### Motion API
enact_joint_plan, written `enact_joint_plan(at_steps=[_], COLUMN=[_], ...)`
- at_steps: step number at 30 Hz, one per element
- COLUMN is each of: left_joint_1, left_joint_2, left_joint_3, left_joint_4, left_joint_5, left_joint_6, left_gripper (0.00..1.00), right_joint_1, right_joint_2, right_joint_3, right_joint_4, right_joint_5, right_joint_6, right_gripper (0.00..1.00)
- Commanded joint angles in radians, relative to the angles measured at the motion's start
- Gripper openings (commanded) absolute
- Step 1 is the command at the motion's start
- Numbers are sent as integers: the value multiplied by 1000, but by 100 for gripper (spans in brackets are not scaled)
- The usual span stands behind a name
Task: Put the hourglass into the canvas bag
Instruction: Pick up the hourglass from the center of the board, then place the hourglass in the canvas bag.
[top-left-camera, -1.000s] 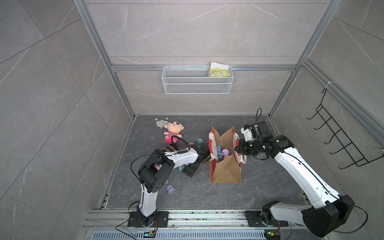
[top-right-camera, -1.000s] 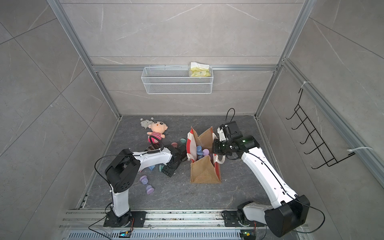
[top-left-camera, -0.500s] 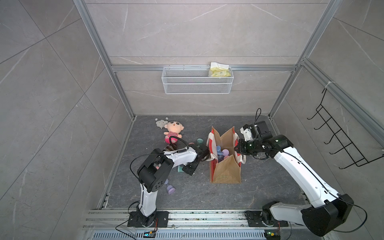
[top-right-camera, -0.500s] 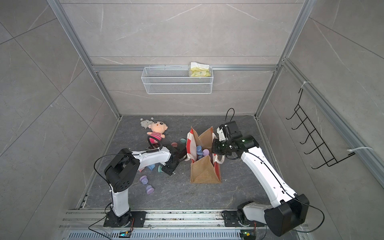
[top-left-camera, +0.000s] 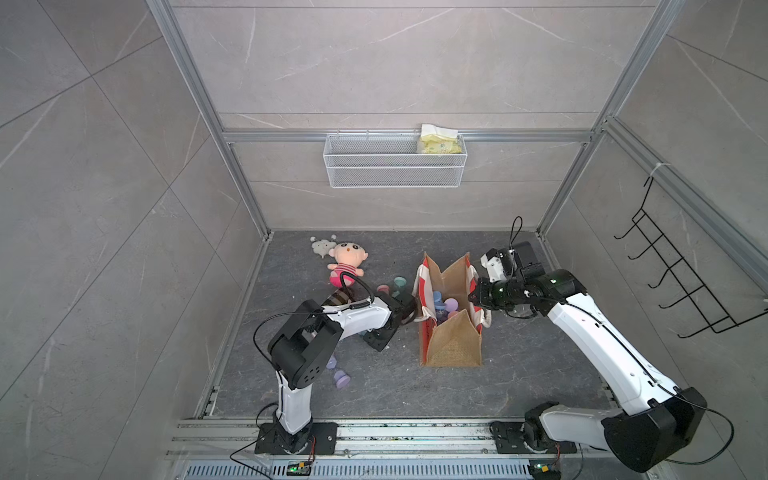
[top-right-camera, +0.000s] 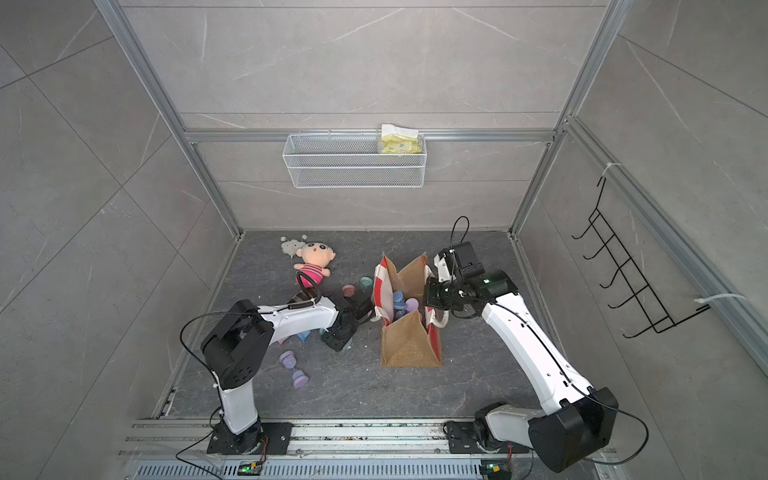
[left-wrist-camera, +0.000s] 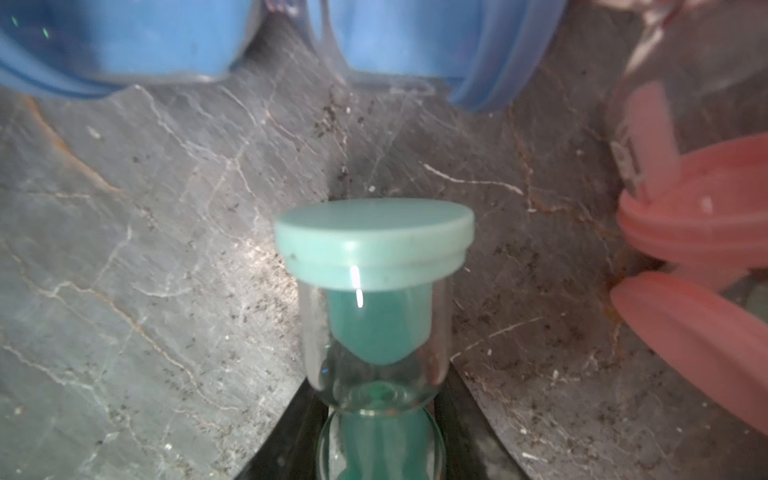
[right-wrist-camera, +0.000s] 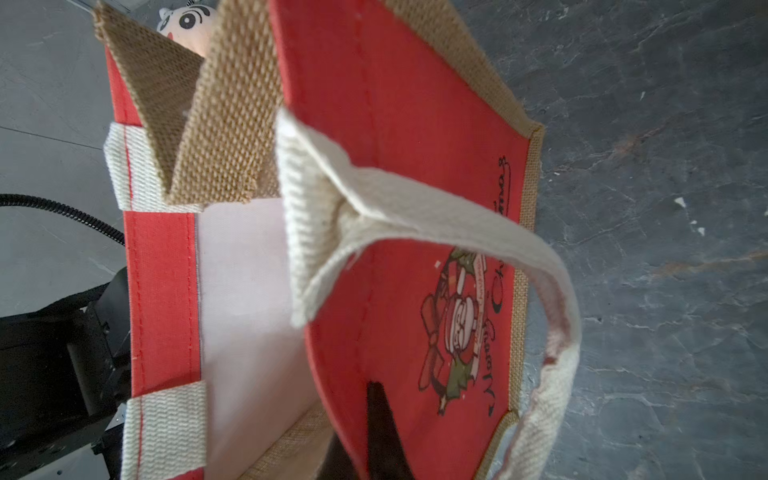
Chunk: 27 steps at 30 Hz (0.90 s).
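Only left wrist shows left gripper (left-wrist-camera: 380, 444) straddling mint-capped glass hourglass (left-wrist-camera: 374, 291), pinch can't tell; only right wrist shows right gripper (right-wrist-camera: 374, 449) pinching red-and-burlap canvas bag (right-wrist-camera: 399, 166) rim.

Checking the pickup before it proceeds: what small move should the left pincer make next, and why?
Probably close fully on the teal hourglass: it sits between the jaws of the left pincer, while the right pincer pinches the canvas bag open.

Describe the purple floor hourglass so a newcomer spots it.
Find the left arm. Between its forearm and the front rail lies the purple hourglass. It is on its side, alone, away from the pink hourglass near the canvas bag.
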Motion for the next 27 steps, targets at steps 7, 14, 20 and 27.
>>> enact_joint_plan(at_steps=[7, 14, 20, 27], left_joint_1=[-14, -25, -52, -76], left_joint_2=[-198, -369, -401, -353], left_joint_3=[-14, 89, 288, 440], left_joint_4=[-17, -7, -5, 223], left_joint_5=[-100, -132, -83, 166], left_joint_6=[352, 689, 909, 1043], left_gripper=[16, 9, 6, 2], right_joint_1=[-2, -3, -3, -5], right_joint_2=[9, 5, 3, -13], right_joint_3=[30, 18, 4, 7], right_joint_4=[-9, -9, 1, 22], right_joint_5=[50, 78, 66, 53], right_joint_6=[-1, 3, 15, 20], right_gripper=[0, 0, 0, 0])
